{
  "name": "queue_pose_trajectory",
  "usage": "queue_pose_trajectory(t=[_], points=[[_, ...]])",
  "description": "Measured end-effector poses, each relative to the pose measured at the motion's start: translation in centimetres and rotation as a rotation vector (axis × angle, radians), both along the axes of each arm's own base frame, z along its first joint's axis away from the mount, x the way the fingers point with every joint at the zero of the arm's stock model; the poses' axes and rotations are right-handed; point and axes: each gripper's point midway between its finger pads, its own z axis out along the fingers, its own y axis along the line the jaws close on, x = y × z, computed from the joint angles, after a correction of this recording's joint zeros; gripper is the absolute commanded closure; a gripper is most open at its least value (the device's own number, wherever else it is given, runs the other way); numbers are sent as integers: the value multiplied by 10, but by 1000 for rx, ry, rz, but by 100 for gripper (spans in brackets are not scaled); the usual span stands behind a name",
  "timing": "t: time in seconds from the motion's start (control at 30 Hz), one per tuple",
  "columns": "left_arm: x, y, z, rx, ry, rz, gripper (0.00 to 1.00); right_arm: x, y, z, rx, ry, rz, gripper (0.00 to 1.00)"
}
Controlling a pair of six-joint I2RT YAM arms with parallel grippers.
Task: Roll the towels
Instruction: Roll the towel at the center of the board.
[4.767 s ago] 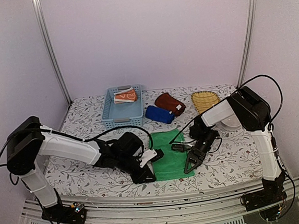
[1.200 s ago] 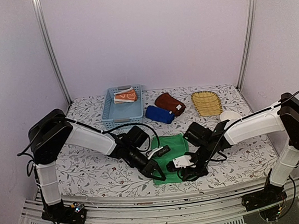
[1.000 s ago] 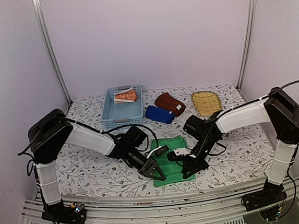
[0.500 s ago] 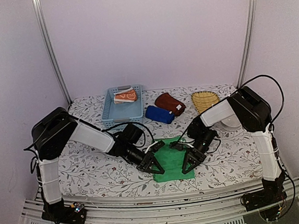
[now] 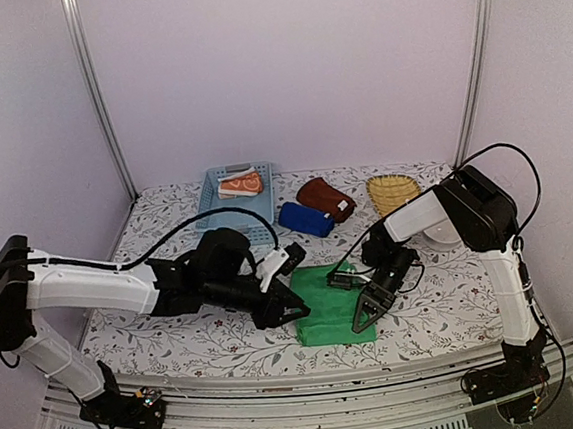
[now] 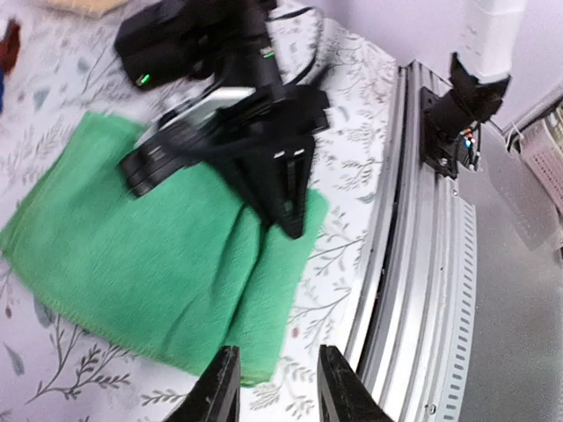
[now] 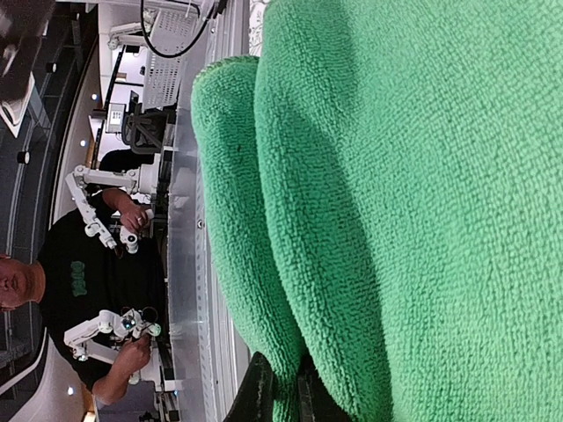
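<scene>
The green towel [image 5: 332, 299] lies near the table's front edge with a rolled fold along its near side. My right gripper [image 5: 360, 322] is shut on that fold at the towel's right front corner; in the right wrist view the fingertips [image 7: 261, 394] pinch the green cloth [image 7: 422, 176]. My left gripper [image 5: 296, 311] hovers at the towel's left front corner. It is open, and in the left wrist view [image 6: 277, 391] nothing sits between its fingers, the green towel [image 6: 132, 246] just ahead. An orange towel [image 5: 241, 184], a dark blue roll [image 5: 305, 219] and a maroon roll [image 5: 325, 199] sit farther back.
The light blue basket [image 5: 229, 220] holds the orange towel at the back left. A yellow wicker tray [image 5: 395, 193] stands at the back right, with a white bowl [image 5: 441, 233] behind my right arm. The metal front rail [image 6: 422, 290] runs close to the towel.
My left gripper has opened and let go of the towel's fold, and the left arm has risen. The right gripper keeps its pinch on the fold.
</scene>
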Motion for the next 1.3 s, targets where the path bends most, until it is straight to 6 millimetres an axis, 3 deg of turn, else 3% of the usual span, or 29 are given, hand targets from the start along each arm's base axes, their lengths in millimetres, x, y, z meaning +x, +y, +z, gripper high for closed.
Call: queue_pose_trajectory(t=[0.07, 0.13, 0.2, 0.27, 0.43, 0.73, 0.83, 0.97, 1.13, 1.23, 1.3], points=[[-22, -13, 13, -11, -136, -52, 67, 0, 0, 0, -9, 8, -5, 96], [-39, -22, 8, 17, -226, -102, 66, 0, 0, 0, -16, 15, -9, 96], [-47, -27, -10, 85, -306, -141, 58, 0, 0, 0, -21, 19, -12, 96], [-49, -30, -34, 183, -387, -171, 56, 0, 0, 0, -25, 23, -14, 96], [-38, -32, -74, 390, -572, -205, 56, 0, 0, -1, -31, 30, -17, 96], [-19, -34, -82, 501, -724, -204, 57, 0, 0, 0, -36, 35, -20, 96], [-19, -32, -92, 535, -741, -220, 63, 0, 0, 0, -36, 36, -20, 96], [-19, -34, -99, 569, -759, -228, 78, 0, 0, 0, -35, 38, -22, 93], [-21, -35, -98, 577, -737, -226, 91, -1, -2, 4, -35, 45, -19, 63], [-26, -38, -97, 572, -693, -237, 94, 3, -5, 22, -7, -30, -5, 61], [-31, -39, -96, 566, -650, -253, 94, 15, -10, 44, 19, -122, -20, 60]])
